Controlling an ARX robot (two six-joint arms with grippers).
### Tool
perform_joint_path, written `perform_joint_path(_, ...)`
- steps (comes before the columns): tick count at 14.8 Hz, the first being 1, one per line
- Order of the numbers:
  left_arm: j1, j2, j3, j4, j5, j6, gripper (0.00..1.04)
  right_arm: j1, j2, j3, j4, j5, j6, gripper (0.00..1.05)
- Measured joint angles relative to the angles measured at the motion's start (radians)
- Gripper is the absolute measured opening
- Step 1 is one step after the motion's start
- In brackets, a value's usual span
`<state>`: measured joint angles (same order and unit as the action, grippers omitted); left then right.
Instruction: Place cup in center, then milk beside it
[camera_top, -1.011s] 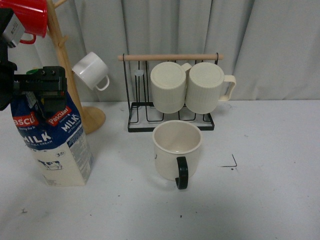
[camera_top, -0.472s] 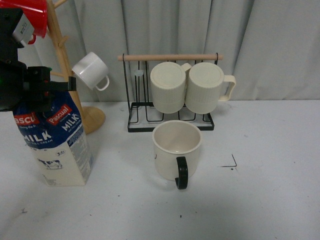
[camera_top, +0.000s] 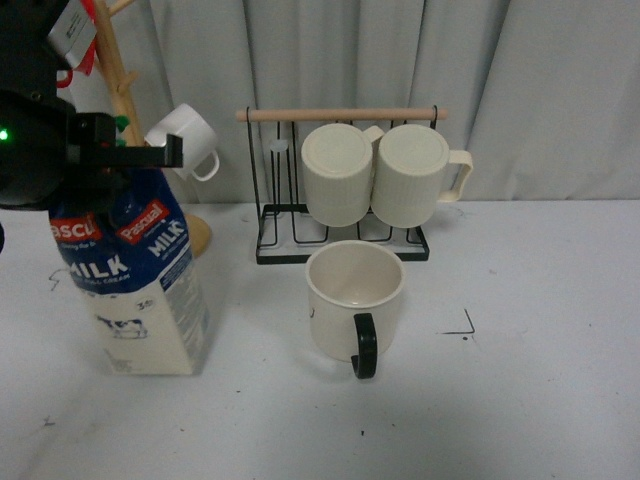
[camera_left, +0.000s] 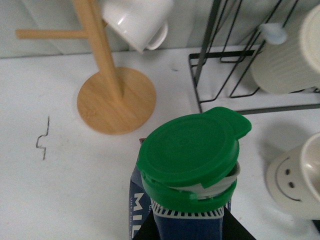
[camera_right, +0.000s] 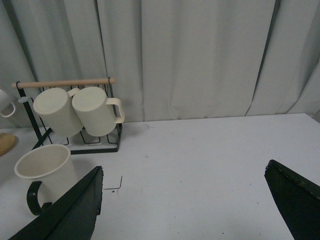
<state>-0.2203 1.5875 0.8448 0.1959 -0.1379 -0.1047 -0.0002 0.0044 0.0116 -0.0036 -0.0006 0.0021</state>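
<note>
The white counter (camera_top: 540, 300) carries everything. Along its far edge stands a wire rack (camera_top: 340, 235) holding two ribbed mugs. Towards the far left corner is a wooden mug tree (camera_top: 125, 90) with a small white cup (camera_top: 185, 140) hanging from it.

The milk (camera_top: 135, 290) stands near the left edge, leaning slightly. The left claw (camera_top: 105, 160) is clamped round its top. I cannot tell whether its base rests on the counter or hangs just clear.

The cup (camera_top: 352, 300) sits about midway between the left and right edges, just in front of the rack, on the center (camera_top: 430, 310). Its black handle points to the near edge. So the first step looks done, and the carton is well apart from the cup.

The right claw (camera_right: 183, 170) is spread wide with nothing in it.

In the left wrist view the green cap (camera_left: 192, 147) looks slightly lifted on one side.

Risks:
- The carton is tall and held high, so a dragging base could catch and tip it.
- A quick sideways carry could swing it into the cup and push the cup off its patch.
- A tilt might leak milk past that cap.
- The arm is close to the hanging white cup and could knock it.
</note>
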Motion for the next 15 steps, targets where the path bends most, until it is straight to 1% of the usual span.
perform_joint_path(2,-0.053,-0.008,0.043,0.001,-0.013,-0.001,0.04,0.000,0.000,0.000,0.000,0.000,0.000,0.98)
perform_joint_path(7,-0.142,0.047,0.072,0.033,-0.087,-0.005,0.04,0.000,0.000,0.000,0.000,0.000,0.000,0.98)
perform_joint_path(9,-0.212,0.117,0.072,0.075,-0.106,-0.027,0.04,0.000,0.000,0.000,0.000,0.000,0.000,0.98)
perform_joint_path(11,-0.225,0.128,0.072,0.083,-0.108,-0.038,0.04,0.000,0.000,0.000,0.000,0.000,0.000,0.98)
perform_joint_path(15,-0.229,0.150,0.072,0.121,-0.156,-0.034,0.04,0.000,0.000,0.000,0.000,0.000,0.000,0.98)
